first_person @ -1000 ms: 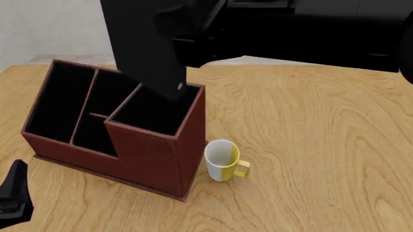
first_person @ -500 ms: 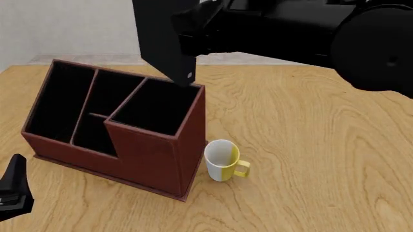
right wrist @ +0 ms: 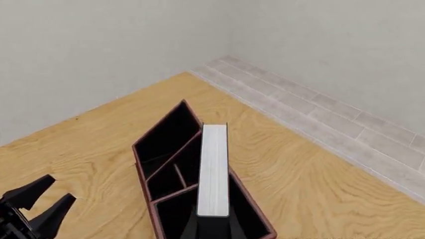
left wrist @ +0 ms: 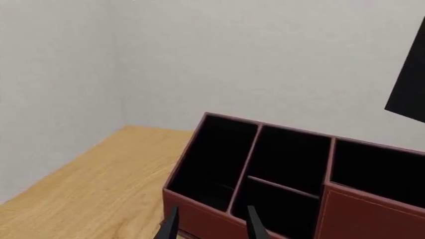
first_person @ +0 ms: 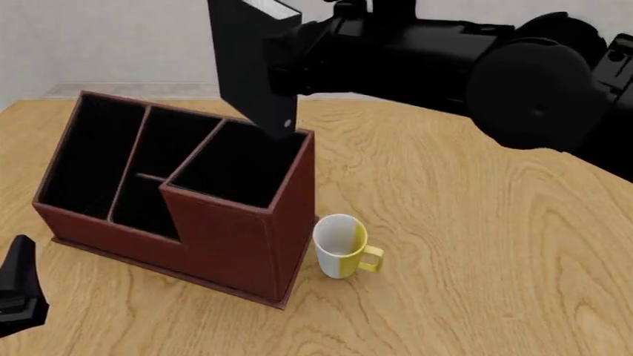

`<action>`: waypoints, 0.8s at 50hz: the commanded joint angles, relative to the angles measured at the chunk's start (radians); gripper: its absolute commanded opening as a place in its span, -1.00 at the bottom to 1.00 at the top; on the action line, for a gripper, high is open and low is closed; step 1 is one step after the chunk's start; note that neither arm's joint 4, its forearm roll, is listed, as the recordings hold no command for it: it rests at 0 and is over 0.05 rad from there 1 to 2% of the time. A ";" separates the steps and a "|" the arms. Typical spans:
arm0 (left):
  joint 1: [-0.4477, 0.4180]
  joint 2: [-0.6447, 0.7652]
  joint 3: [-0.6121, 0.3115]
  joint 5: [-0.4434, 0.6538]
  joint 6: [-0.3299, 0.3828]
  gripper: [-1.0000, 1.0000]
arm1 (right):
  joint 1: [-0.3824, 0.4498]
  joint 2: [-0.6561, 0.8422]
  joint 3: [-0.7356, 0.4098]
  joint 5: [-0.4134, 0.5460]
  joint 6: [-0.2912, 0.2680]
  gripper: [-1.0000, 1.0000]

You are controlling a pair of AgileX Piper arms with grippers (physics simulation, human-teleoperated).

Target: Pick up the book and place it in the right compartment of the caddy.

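The black book (first_person: 252,70) hangs upright and tilted, with my right gripper (first_person: 289,59) shut on its edge. Its lower corner sits just above the back rim of the caddy's right compartment (first_person: 237,167). In the right wrist view the white page block (right wrist: 214,169) points down at that compartment (right wrist: 174,216). The reddish-brown caddy (first_person: 222,245) stands left of centre on the table. My left gripper (first_person: 20,293) is open and holds nothing, low at the near left in front of the caddy (left wrist: 371,214); its fingers (left wrist: 171,226) frame the caddy's front wall. One corner of the book (left wrist: 410,79) shows there too.
A white-and-yellow mug (first_person: 342,248) stands against the caddy's right front corner. The long narrow slot (first_person: 94,156) and two small middle pockets (first_person: 163,159) lie left of the right compartment. The wooden table (first_person: 475,245) extends to the right. A wall stands behind.
The book's lower end has come down from higher above the caddy to just above the right compartment's back rim, and its white top edge now shows. The right arm has drawn back. My left gripper has moved slightly up in the front view.
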 commanded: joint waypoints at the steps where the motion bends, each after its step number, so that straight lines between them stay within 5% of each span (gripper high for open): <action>1: 0.008 -0.008 -0.010 0.012 0.012 1.00 | 0.006 0.018 0.000 -0.039 -0.030 -1.00; 40: 0.027 0.052 0.008 -0.048 0.025 1.00 | 0.002 0.084 0.068 -0.120 0.022 -1.00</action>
